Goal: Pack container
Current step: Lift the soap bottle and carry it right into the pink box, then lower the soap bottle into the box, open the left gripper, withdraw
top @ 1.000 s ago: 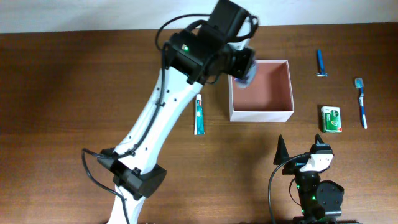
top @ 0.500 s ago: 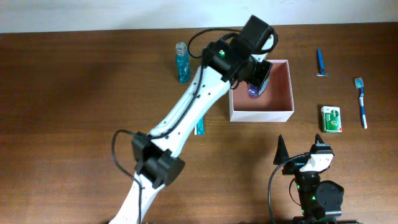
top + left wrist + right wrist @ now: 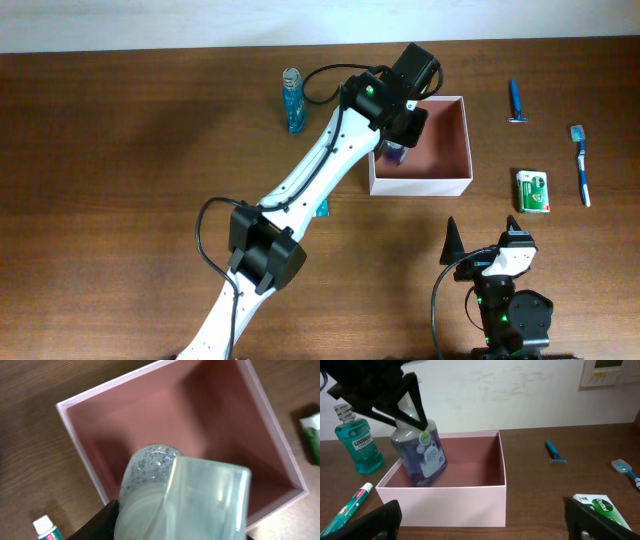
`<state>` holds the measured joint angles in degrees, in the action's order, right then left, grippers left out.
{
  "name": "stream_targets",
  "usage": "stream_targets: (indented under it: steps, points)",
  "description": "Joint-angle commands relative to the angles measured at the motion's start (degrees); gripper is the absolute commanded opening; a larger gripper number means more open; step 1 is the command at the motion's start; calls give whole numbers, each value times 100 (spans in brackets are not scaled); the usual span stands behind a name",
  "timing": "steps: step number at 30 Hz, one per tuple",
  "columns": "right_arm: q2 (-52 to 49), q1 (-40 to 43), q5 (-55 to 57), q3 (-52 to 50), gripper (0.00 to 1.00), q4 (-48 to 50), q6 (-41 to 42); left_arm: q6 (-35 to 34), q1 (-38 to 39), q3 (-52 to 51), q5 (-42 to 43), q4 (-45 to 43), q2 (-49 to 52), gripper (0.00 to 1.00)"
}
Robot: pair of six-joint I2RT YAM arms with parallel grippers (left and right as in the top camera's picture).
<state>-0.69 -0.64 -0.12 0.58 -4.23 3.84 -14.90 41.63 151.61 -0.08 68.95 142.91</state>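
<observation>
The container point(image 3: 421, 185) is a square white-walled box with a pinkish-brown inside, at the back right of centre. My left gripper point(image 3: 403, 122) is shut on a clear bottle of blue-purple liquid point(image 3: 393, 153) and holds it tilted inside the container's left part. In the right wrist view the bottle point(image 3: 418, 455) hangs from the dark fingers point(image 3: 405, 397) behind the container's wall point(image 3: 450, 505). In the left wrist view the bottle point(image 3: 175, 495) fills the lower frame over the container point(image 3: 80, 435). My right gripper point(image 3: 489, 262) is open and empty at the front.
A teal mouthwash bottle point(image 3: 292, 100) stands left of the container. A toothpaste tube point(image 3: 322, 208) lies partly under the left arm. To the right lie a blue razor point(image 3: 515, 102), a toothbrush point(image 3: 580, 165) and a green-and-white packet point(image 3: 533, 190).
My left arm has moved a little toward the front with the bottle and lowered it from above the container's left rim into the container. The mouthwash bottle has come into view. The right arm has not moved.
</observation>
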Motion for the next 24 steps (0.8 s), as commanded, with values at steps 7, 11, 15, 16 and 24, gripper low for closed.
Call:
stream_targets:
  steps: [7, 11, 15, 16, 24]
  points:
    - [33, -48, -11, -26, 99, -31, -44, -352, -120, 122, -275, -426, -17, 37]
    - [33, -48, -11, -26, 99, -28, -44, -354, -238, 122, -278, -645, -17, 37]
    - [33, -48, -11, -26, 99, -31, -44, -354, -361, 122, -278, -782, 7, 37]
    - [33, -48, -11, -26, 99, -31, -44, -354, -389, 122, -278, -831, 20, 37]
    - [33, -48, -11, -26, 99, -31, -44, -350, -472, 122, -273, -905, 72, 37]
